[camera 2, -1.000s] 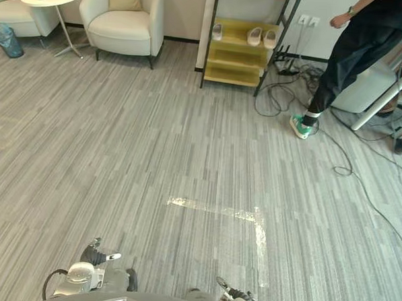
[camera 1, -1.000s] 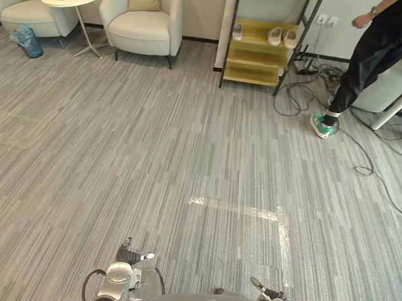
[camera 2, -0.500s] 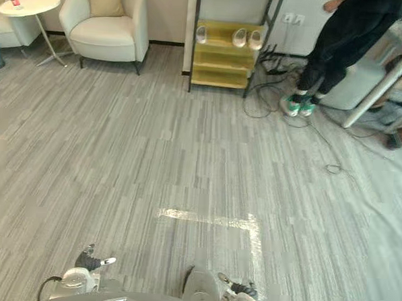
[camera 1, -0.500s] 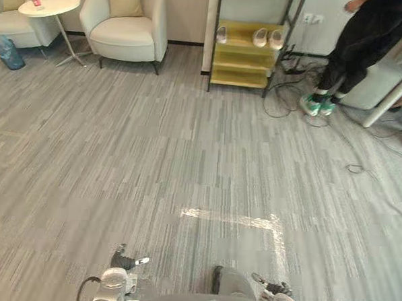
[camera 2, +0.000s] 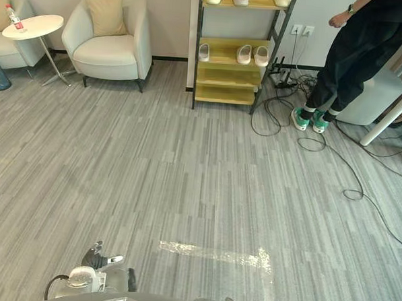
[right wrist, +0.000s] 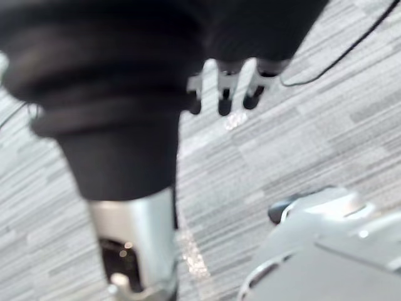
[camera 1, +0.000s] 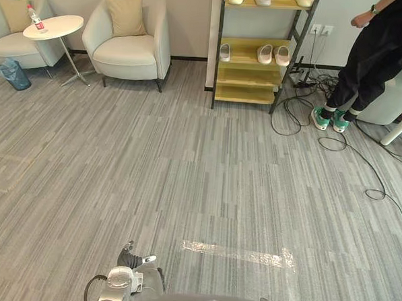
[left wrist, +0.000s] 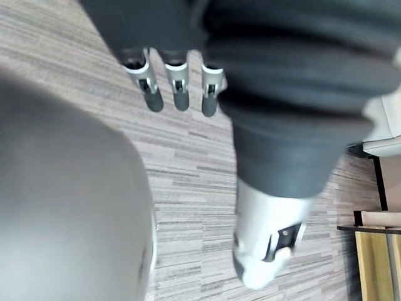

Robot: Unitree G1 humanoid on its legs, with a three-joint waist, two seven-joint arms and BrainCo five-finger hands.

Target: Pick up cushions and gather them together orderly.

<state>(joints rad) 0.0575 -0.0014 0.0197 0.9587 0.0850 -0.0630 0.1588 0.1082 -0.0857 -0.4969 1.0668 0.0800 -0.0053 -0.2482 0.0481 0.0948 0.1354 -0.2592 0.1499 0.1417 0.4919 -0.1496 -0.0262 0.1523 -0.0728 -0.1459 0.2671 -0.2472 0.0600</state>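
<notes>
Two cushions (camera 1: 126,15) (camera 1: 14,14) are propped apart, one against each armchair (camera 1: 129,49) back, not gathered. Left robot hand (camera 1: 129,258) and right robot hand (right wrist: 229,88) are carried low, fingers relaxed, nothing held.

Quick count of what's around: two cream armchairs, one (camera 1: 129,42) at upper centre-left and a second (camera 1: 14,41) cut off at the upper left edge. Two tan cushions, one cushion (camera 1: 126,15) on the nearer chair and another (camera 1: 14,14) on the far one. One round white side table (camera 1: 54,27) between them with one bottle (camera 1: 36,20) on it. One blue bin (camera 1: 15,74) on the floor. One yellow shelf rack (camera 1: 256,55) at top centre holding six pale slippers (camera 1: 264,54), three per shelf. One person (camera 1: 371,58) at upper right.
</notes>
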